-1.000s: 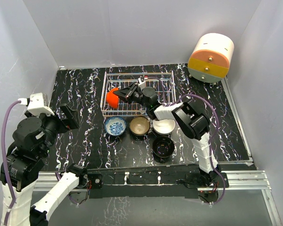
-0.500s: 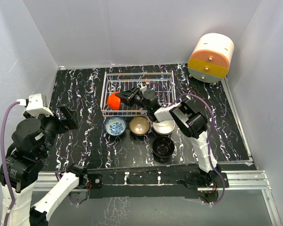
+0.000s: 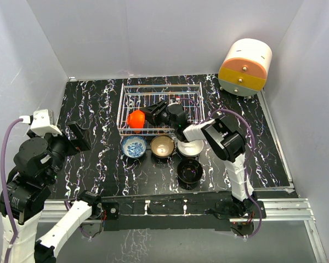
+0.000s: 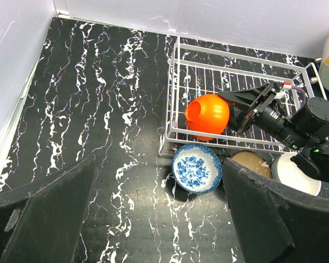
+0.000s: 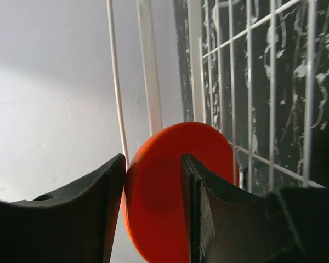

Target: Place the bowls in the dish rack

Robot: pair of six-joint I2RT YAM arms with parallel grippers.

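1 red bowl (image 3: 135, 118), rigid, probably slick, is lying sideways in the rack (image 3: 162, 86), right jaws opening around its rim; left jaws gaping.

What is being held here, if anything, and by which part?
Nothing; the right gripper has just let go of the red bowl. The left gripper is empty.

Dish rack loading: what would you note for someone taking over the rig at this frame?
Left gripper: open, empty, off to the left.
Right gripper: opening around the red bowl, tipped sideways at the dish rack's near-left corner.
Blue-and-white bowl, tan bowl, white bowl: row in front of the rack; black bowl nearer.
Done: red just released in the rack.
Left: back away from red, load the other four.
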